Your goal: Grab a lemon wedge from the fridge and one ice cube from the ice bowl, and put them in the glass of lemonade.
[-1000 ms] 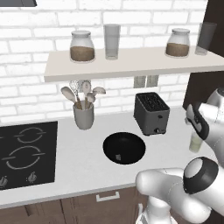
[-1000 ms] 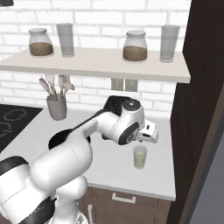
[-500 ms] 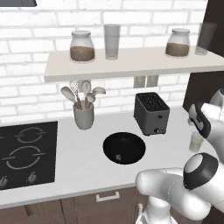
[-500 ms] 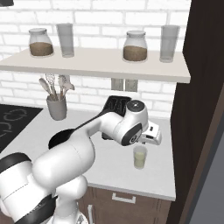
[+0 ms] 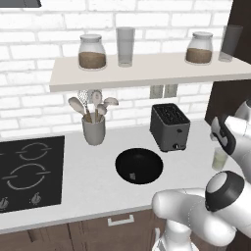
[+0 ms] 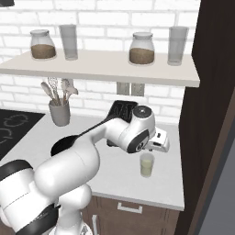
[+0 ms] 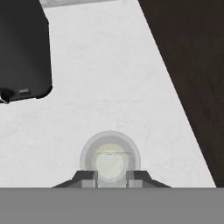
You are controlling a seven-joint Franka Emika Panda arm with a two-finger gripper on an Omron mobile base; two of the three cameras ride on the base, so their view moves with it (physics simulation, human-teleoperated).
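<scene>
Hovering above the clear round glass of lemonade [image 7: 110, 158], the gripper [image 7: 111, 176] pinches a pale translucent ice cube [image 7: 111, 164] between dark fingertips; matte black toaster [image 7: 22, 48] nearby.

A white speckled stone counter [image 5: 88, 181] runs along the white brick wall. On it stand a grey cup of wooden and metal utensils [image 5: 93, 130], a dark grey two-slot toaster [image 5: 169, 127] and a wide, shallow black bowl [image 5: 138, 165] in front of the toaster. A black two-ring hob [image 5: 29, 171] is set into its left end. Near the right end, beside the dark wooden cabinet side, stands a small clear tumbler of pale yellow-green liquid [image 6: 147, 165].

Above, a pale floating shelf [image 5: 147, 68] carries two lidded jars of brown stuff [image 5: 92, 52] and two tall clear grey glasses [image 5: 125, 46].
</scene>
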